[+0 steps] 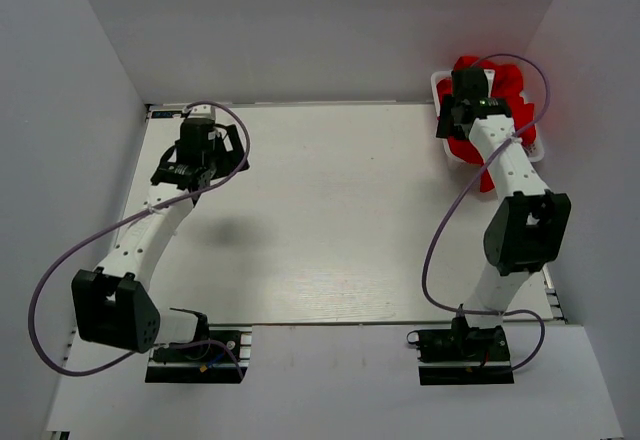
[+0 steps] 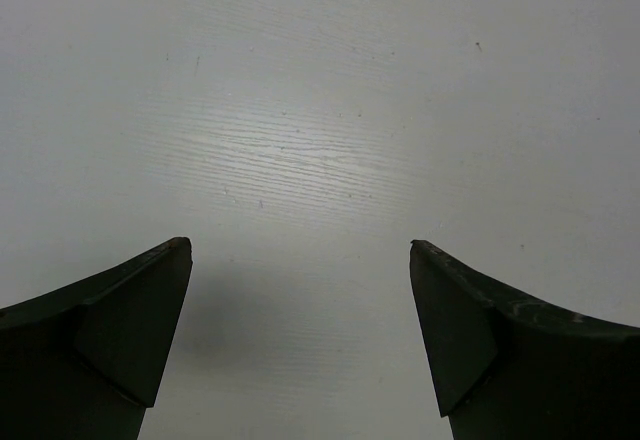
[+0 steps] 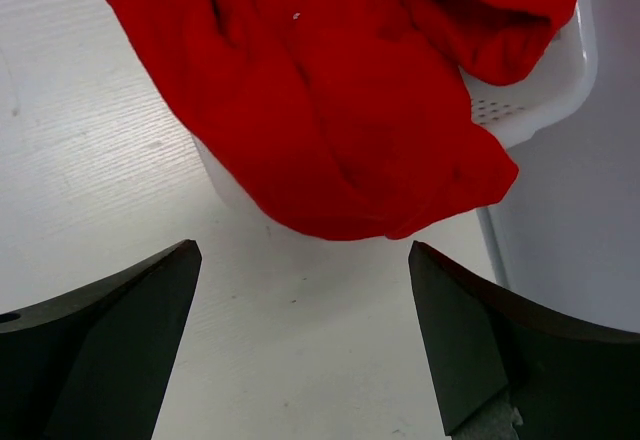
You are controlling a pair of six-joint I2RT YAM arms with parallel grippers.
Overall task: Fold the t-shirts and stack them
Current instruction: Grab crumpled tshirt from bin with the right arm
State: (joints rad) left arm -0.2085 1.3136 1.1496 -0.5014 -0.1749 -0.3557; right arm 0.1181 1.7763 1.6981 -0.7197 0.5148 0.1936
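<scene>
Red t-shirts (image 1: 505,85) lie heaped in a white mesh basket (image 1: 440,83) at the table's far right corner. In the right wrist view one red shirt (image 3: 340,100) hangs over the basket's (image 3: 530,100) near side toward the table. My right gripper (image 3: 300,250) is open and empty, just short of the hanging shirt, with bare table between its fingers. In the top view it (image 1: 462,100) sits over the basket's left part. My left gripper (image 2: 300,250) is open and empty above bare table at the far left (image 1: 203,132).
White walls enclose the table on the left, far side and right. The right wall (image 3: 580,230) stands close beside the basket. Purple cables (image 1: 440,230) loop off both arms. The arm bases (image 1: 195,355) sit at the near edge.
</scene>
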